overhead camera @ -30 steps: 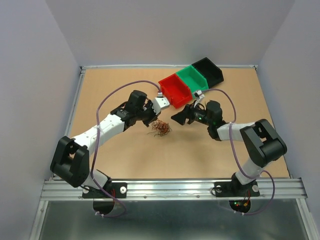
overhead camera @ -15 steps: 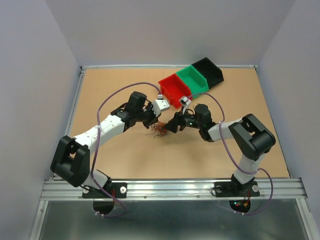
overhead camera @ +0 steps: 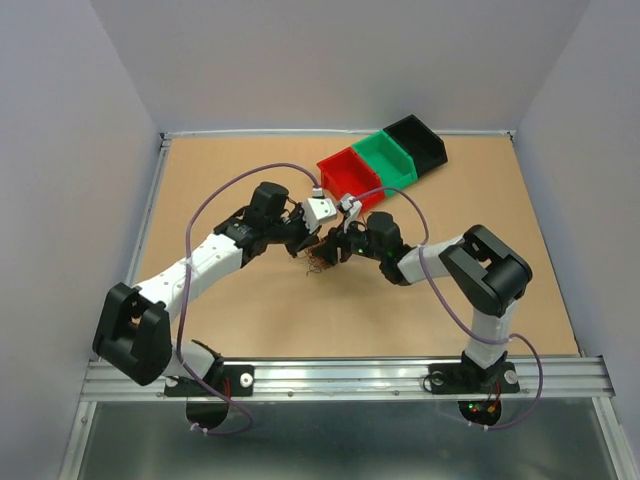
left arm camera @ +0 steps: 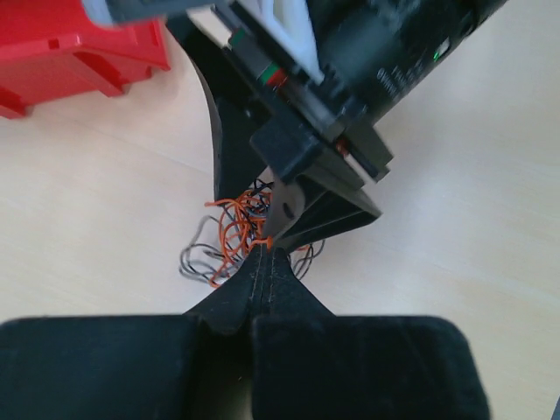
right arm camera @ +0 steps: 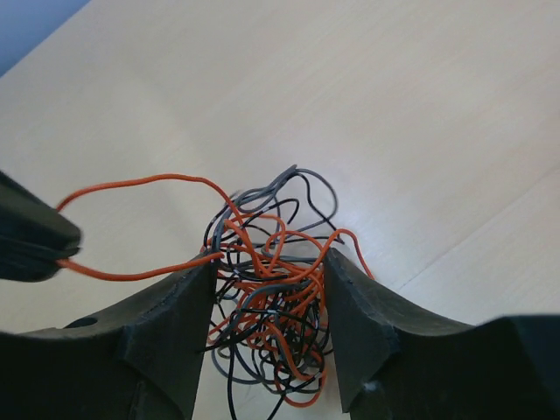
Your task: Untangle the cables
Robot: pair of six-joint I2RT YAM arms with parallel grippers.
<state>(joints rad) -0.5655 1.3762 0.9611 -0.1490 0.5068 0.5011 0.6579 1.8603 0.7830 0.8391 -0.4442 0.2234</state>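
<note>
The cables [right arm camera: 278, 229] lie as one wiry clump on the surface [right arm camera: 394, 105], near the red bin [overhead camera: 350, 183] and between the two grippers. The left gripper [left arm camera: 268, 248] has its fingers pressed together on a single orange strand that loops out of the clump, probably to draw it free. The right gripper [right arm camera: 267, 289] straddles the clump, its fingers [right arm camera: 166, 337] apart with wires brushing both inner faces, apparently to pin the rest down. From above, the grippers cover almost the whole clump. Black and dark grey strands are hard to tell apart. In the right wrist view, the clump's near end is cut off.
</note>
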